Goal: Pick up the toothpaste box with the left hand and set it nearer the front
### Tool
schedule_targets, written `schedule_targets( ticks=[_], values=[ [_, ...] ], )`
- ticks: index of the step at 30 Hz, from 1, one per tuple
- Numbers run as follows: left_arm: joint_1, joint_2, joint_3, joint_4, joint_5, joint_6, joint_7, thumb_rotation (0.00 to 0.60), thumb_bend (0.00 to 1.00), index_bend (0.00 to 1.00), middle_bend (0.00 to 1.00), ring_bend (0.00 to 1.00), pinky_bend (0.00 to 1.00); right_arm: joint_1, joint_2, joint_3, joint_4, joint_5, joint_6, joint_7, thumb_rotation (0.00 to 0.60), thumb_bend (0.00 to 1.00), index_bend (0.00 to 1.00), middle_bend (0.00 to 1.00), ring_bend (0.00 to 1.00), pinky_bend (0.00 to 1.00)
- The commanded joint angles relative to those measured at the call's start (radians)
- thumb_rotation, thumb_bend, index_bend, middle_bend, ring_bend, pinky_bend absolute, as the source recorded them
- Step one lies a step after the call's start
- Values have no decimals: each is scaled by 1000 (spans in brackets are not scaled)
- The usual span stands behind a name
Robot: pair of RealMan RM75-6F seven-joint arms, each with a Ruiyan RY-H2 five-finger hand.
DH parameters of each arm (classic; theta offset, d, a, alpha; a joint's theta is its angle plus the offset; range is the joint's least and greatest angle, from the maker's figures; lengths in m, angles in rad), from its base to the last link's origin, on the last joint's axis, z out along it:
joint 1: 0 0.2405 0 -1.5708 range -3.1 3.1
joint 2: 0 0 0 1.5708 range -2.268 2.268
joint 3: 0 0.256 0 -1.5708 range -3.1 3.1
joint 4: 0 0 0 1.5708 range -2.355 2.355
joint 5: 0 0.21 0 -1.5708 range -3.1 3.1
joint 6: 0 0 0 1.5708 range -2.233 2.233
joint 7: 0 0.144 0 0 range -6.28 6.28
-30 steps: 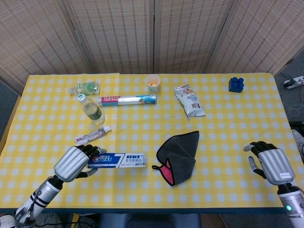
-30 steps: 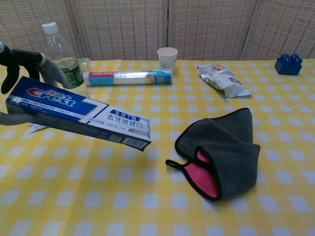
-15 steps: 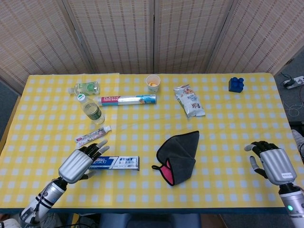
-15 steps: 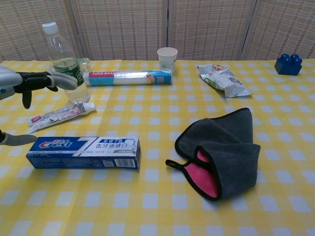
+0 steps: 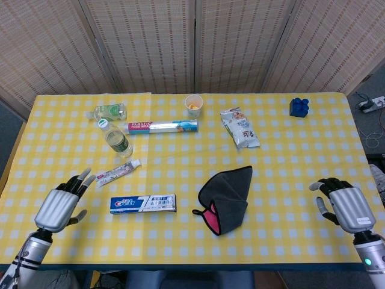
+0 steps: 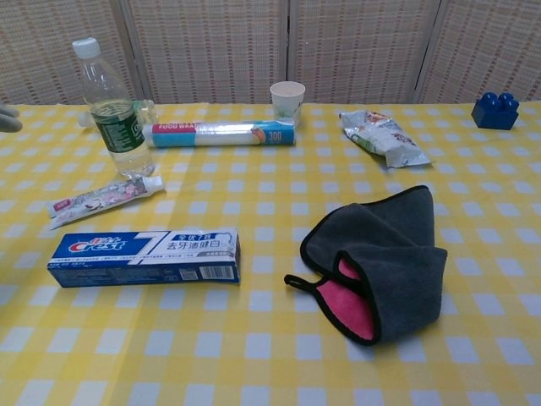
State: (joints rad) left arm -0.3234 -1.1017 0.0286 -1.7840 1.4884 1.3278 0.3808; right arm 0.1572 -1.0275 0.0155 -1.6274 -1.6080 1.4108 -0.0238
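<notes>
The blue and white toothpaste box (image 5: 143, 203) (image 6: 144, 256) lies flat on the yellow checked table (image 5: 283, 150), near its front left. My left hand (image 5: 62, 203) hovers to the left of the box, apart from it, fingers spread and holding nothing. Only a fingertip (image 6: 7, 118) of it shows at the chest view's left edge. My right hand (image 5: 341, 203) stays at the front right of the table, its fingers loosely curled around nothing.
A toothpaste tube (image 5: 118, 173) lies just behind the box. Further back are a water bottle (image 5: 115, 137), a lying bottle (image 5: 108, 111), a plastic wrap box (image 5: 161, 126), a paper cup (image 5: 193, 105), a snack bag (image 5: 239, 127) and a blue brick (image 5: 299, 106). A folded grey cloth (image 5: 225, 198) lies at centre.
The left hand set the box down flat, let go of it and drew away to the left. The right hand stayed still.
</notes>
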Motion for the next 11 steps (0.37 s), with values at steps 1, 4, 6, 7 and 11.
schedule_targets(
  ticks=[1, 4, 6, 7, 11],
  values=[
    [49, 24, 0, -2, -35, 55, 0, 600, 264, 0, 32, 142, 353, 2, -1, -1, 2, -2, -1, 3, 600, 505, 394, 388, 315, 423],
    [92, 34, 6, -8, -55, 101, 11, 600, 265, 0, 32, 142, 349, 3, -2, 0, 5, -5, 1, 5, 600, 505, 394, 389, 316, 423],
    [121, 30, 9, -8, -60, 136, 14, 600, 264, 0, 32, 142, 348, 3, -3, 2, 7, -9, 6, 5, 600, 505, 394, 388, 316, 423],
    [140, 25, 11, -6, -61, 159, 11, 600, 264, 0, 32, 142, 345, 4, -3, 2, 7, -12, 7, 5, 600, 505, 394, 388, 316, 423],
    [192, 6, 17, 10, -52, 223, -8, 600, 264, 0, 32, 142, 330, 6, -1, 0, 3, -19, 9, 3, 600, 505, 394, 389, 315, 423]
  ],
)
